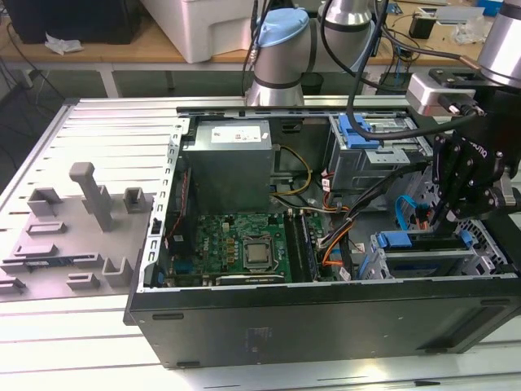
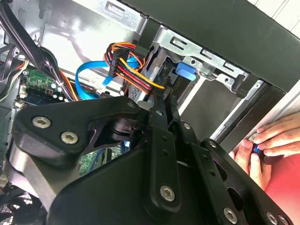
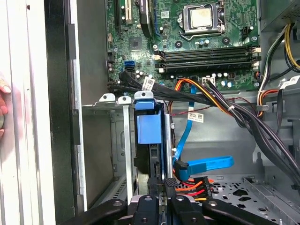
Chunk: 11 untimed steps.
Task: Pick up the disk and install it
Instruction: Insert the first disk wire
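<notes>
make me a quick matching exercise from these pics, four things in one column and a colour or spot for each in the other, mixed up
Things:
1. flat data cable
2. power supply box
3. tool
4. hand

Descriptions:
A. outside the computer case, beside its wall
B. grey, in the far part of the case in the exterior view
C. bright blue, lying near the drive cage
D. black, tips close against the blue-fronted disk in its bay

Pairs: 1-C, 2-B, 3-D, 4-A

Slotted grey tabletop (image 1: 98, 130) reflects bright overhead light; behind it, wooden bench (image 1: 155, 50) with white box (image 1: 213, 24) on top.
</notes>
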Each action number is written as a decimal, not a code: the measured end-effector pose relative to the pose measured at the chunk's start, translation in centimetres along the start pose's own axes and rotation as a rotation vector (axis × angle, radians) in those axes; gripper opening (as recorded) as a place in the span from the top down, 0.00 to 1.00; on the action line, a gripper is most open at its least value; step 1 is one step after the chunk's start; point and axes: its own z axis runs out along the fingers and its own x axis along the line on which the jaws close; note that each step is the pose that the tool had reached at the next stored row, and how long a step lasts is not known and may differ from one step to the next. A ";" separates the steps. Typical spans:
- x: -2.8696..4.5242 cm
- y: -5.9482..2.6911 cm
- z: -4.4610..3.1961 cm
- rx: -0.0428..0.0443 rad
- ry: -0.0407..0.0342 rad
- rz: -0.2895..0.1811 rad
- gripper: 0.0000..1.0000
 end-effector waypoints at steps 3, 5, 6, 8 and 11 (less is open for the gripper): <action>0.00 0.00 -0.01 -0.0013 -0.0004 0.000 0.83; 0.02 0.00 -0.01 -0.0019 -0.0021 0.000 0.83; 0.04 -0.01 -0.01 -0.0020 -0.0033 0.000 0.83; 0.14 -0.03 0.01 -0.0023 -0.0045 0.000 0.83; 0.26 -0.05 0.03 -0.0023 -0.0051 0.000 0.83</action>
